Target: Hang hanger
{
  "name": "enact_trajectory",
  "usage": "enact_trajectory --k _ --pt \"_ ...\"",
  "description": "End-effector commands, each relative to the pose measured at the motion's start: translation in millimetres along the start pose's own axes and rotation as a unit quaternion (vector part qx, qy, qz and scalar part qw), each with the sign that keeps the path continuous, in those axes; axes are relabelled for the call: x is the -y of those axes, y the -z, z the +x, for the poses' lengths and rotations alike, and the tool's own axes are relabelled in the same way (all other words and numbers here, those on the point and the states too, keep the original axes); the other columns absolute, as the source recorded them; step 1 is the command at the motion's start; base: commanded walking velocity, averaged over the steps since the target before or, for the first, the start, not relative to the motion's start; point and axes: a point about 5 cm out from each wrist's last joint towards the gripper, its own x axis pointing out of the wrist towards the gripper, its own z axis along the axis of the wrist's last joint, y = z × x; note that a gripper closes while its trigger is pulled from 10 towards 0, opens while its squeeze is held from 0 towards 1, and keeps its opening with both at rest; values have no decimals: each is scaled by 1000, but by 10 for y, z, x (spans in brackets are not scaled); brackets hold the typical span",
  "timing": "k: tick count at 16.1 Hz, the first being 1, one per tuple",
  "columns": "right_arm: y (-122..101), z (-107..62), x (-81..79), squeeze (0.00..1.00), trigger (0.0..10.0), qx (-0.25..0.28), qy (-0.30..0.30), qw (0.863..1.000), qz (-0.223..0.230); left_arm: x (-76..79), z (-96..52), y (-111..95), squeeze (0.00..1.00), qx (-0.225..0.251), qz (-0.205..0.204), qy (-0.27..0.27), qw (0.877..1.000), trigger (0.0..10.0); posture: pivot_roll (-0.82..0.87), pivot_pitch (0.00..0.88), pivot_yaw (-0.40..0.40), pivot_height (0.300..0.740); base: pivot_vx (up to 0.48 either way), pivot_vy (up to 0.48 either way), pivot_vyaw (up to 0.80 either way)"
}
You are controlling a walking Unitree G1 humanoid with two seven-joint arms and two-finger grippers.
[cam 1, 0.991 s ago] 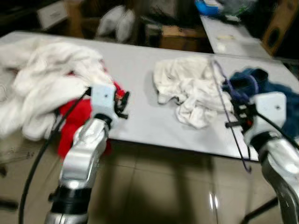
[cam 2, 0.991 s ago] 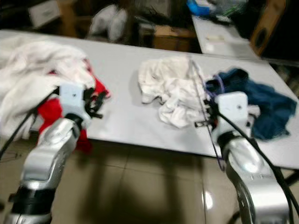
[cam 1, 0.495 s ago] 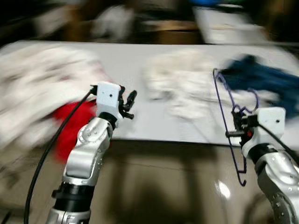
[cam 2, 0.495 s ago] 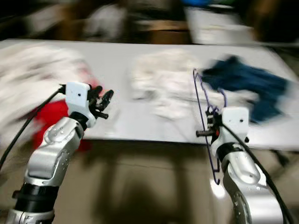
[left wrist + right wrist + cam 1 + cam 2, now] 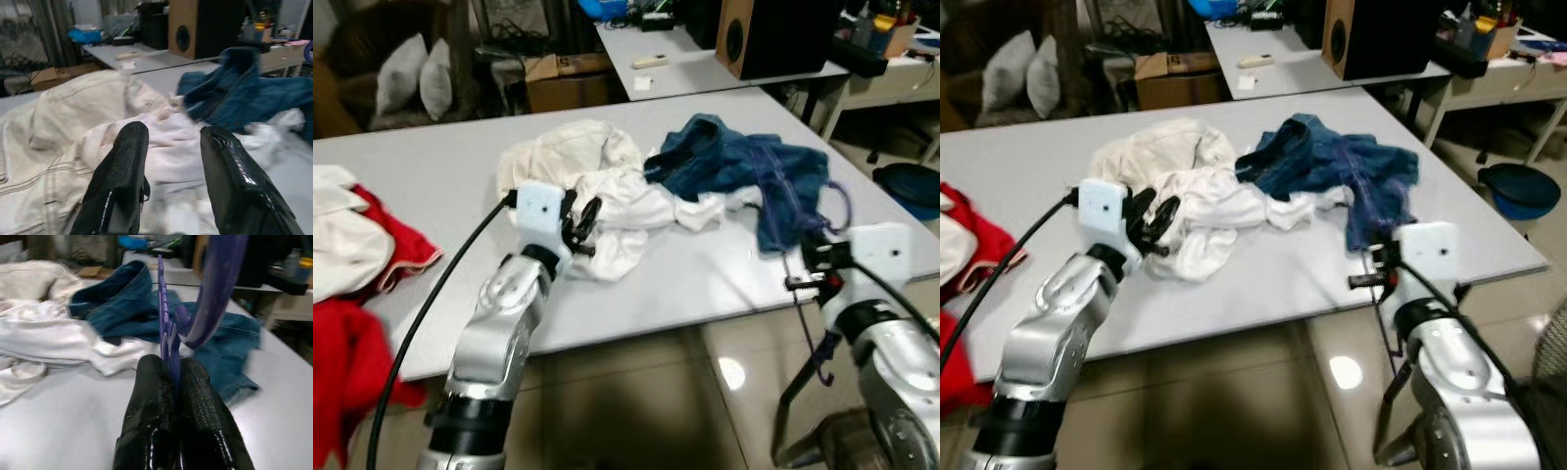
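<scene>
A thin purple hanger point(image 5: 803, 294) stands nearly upright in my right gripper point(image 5: 800, 272), which is shut on it at the table's front right edge. In the right wrist view the hanger point(image 5: 164, 323) is pinched between the black fingers point(image 5: 151, 396), its hook point(image 5: 215, 284) curving above. My left gripper point(image 5: 585, 223) hovers over the pale clothes, open with nothing between its fingers point(image 5: 128, 161). A cream garment point(image 5: 570, 157) and a white one point(image 5: 626, 211) lie mid-table, with a blue denim garment point(image 5: 744, 171) to their right.
The grey table point(image 5: 431, 176) ends just in front of both arms. Red and white clothes point(image 5: 352, 294) hang off its left end. Behind stand a second table point(image 5: 705, 73) with a speaker point(image 5: 773, 34), a cardboard box point(image 5: 563, 83) and pillows point(image 5: 416, 78).
The whole view has swung to the right, so the clothes now sit further left in it. The right gripper still holds the hanger; the left stays open.
</scene>
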Motion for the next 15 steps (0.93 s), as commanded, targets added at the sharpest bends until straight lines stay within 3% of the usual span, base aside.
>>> enact_trajectory --k 1,3,4,5,6,8,11,12,13,14,15 --pt "-48 -8 -58 0 10000 16 -24 1000 -7 -75 -26 -51 200 10 8 -17 1000 10000 -40 0 23 740 292 0 0" --pt "-43 40 -108 0 10000 17 -42 999 -15 -128 -54 -36 196 6 9 -27 1000 10000 -23 0 19 740 0 0 0" --pt "-48 67 -122 0 10000 20 -46 999 -15 -148 -61 -25 239 7 16 -17 1000 10000 -12 0 18 740 0 0 0" --pt "-53 85 -124 0 10000 23 -48 998 -15 -150 -56 -16 1000 1 11 1 1000 10000 -10 0 20 740 0 0 0" --pt "-63 113 -133 0 10000 28 -52 998 -17 -154 -39 6 1000 -13 14 34 999 10000 -8 0 27 740 0 0 0" --pt "-68 144 -130 0 10000 32 -54 998 -18 -168 42 111 1000 -51 57 89 993 10000 -13 0 36 740 0 0 0" --pt "-38 147 -120 0 10000 26 -63 998 -15 -164 166 171 1000 -64 27 129 989 10000 -24 0 47 740 0 0 0" --pt "5 162 -128 0 10000 11 -76 997 -14 -150 282 191 1000 -65 13 146 987 10000 -32 0 52 740 0 0 0" --pt "24 177 -129 0 10000 1 -91 996 -19 -124 354 222 408 -73 9 158 985 10000 -36 0 56 740 0 0 0" --pt "39 184 -124 0 10000 -4 -99 995 -28 -115 386 262 0 -79 15 162 984 10000 -40 0 59 740 0 0 0" --pt "44 193 -103 0 10000 -7 -102 994 -40 -115 423 301 0 -86 22 158 983 10000 -45 0 63 740 0 0 0"
